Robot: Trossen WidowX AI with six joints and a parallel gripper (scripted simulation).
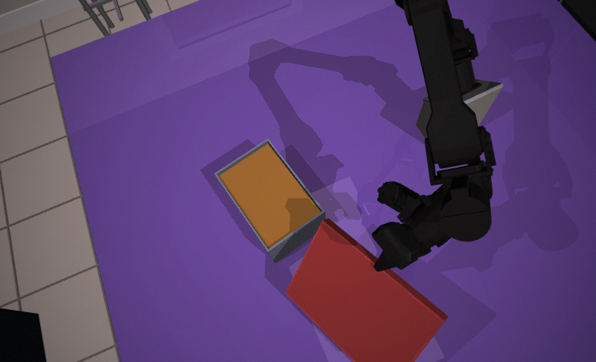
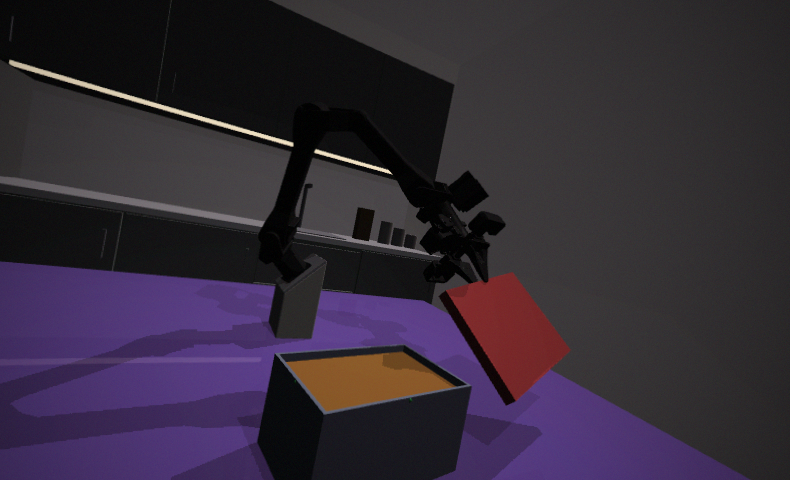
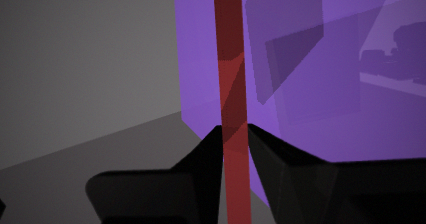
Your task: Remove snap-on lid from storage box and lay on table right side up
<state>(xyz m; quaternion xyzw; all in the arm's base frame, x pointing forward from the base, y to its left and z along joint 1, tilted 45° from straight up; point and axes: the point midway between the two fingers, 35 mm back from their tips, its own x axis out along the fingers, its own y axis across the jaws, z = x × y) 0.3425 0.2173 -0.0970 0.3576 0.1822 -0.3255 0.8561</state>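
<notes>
Purple table; end effector holds tilted lid

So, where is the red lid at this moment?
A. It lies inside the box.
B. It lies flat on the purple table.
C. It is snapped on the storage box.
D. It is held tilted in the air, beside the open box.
D: the gripper is shut on the upper edge of the red lid, which hangs tilted above the table, beside the open storage box.
</notes>
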